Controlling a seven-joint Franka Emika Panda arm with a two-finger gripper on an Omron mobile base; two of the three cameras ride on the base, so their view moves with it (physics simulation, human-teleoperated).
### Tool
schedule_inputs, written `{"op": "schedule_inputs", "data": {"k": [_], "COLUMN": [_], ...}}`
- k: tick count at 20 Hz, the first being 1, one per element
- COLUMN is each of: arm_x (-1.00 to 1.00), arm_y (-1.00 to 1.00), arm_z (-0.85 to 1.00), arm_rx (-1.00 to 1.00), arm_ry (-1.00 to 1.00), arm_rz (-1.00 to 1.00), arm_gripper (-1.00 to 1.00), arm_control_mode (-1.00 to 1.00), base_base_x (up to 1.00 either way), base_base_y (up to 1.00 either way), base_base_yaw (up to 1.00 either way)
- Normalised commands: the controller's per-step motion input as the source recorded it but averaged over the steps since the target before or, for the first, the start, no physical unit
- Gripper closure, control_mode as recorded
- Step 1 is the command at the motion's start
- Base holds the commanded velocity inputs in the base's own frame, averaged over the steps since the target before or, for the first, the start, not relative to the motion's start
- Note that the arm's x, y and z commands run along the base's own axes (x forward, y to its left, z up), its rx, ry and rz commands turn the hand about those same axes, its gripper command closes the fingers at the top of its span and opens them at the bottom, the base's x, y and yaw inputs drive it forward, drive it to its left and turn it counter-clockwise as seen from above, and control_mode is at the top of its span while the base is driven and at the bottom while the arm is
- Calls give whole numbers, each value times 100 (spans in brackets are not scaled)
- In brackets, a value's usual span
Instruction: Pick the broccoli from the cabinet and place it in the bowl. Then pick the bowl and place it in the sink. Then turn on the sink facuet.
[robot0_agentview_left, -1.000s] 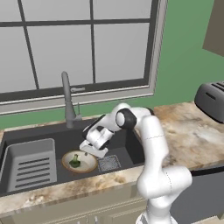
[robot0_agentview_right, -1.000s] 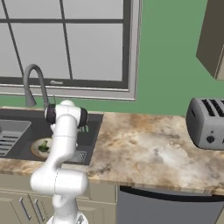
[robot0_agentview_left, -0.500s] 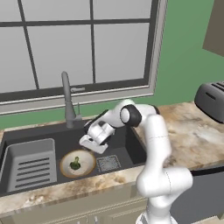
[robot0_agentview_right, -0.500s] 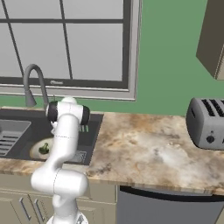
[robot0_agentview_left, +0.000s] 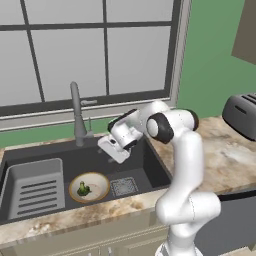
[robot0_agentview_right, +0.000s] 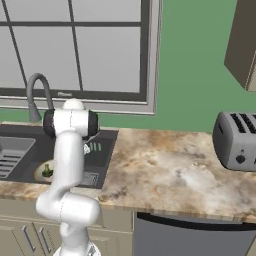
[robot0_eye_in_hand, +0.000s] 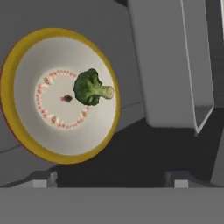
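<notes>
We can read no brand, label or writing on anything here; the marks on the toaster (robot0_agentview_right: 236, 141) are too small to tell. The bowl (robot0_agentview_left: 89, 186) sits on the floor of the sink (robot0_agentview_left: 150, 165), just left of the square drain grate (robot0_agentview_left: 123, 186) and right of the ribbed rack (robot0_agentview_left: 35, 187); the broccoli (robot0_agentview_left: 83, 189) lies inside it. In the hand view the broccoli (robot0_eye_in_hand: 90, 87) rests a little right of the bowl's (robot0_eye_in_hand: 26, 131) middle, its pale stalk pointing right, and the rack's (robot0_eye_in_hand: 170, 61) wall stands just beside the bowl. The gripper (robot0_agentview_left: 112, 150) hangs over the sink, above and to the right of the bowl, apart from it and holding nothing; its two fingertips (robot0_eye_in_hand: 43, 180) show well apart at the bottom of the hand view, so the jaws stand open. The faucet (robot0_agentview_left: 76, 115) rises at the far edge of the sink, left of the gripper; from the right side its curved neck (robot0_agentview_right: 36, 90) shows behind the arm.

Against half a second ago, the hand has lifted higher and drawn away from the bowl toward the faucet side; the bowl lies as it did, but the broccoli has tipped and shifted a little in it; the toaster has not moved on the counter (robot0_agentview_right: 165, 170).
</notes>
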Motion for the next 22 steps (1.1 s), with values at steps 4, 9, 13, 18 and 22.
{"op": "schedule_inputs", "data": {"k": [4,9,13,18,22], "arm_x": [-46,-47,-16,3,29], "arm_y": [-13,-5,0,0,0], "arm_z": [98,99,90,45,3], "arm_rx": [25,29,26,22,21], "arm_ry": [20,26,29,28,27], "arm_rz": [-19,-28,-29,-23,-12], "arm_gripper": [-100,-100,-100,-100,-100], "arm_control_mode": [-100,-100,-100,-100,-100], "base_base_x": [0,0,0,0,0], "base_base_y": [0,0,0,0,0], "base_base_yaw": [0,0,0,0,0]}}
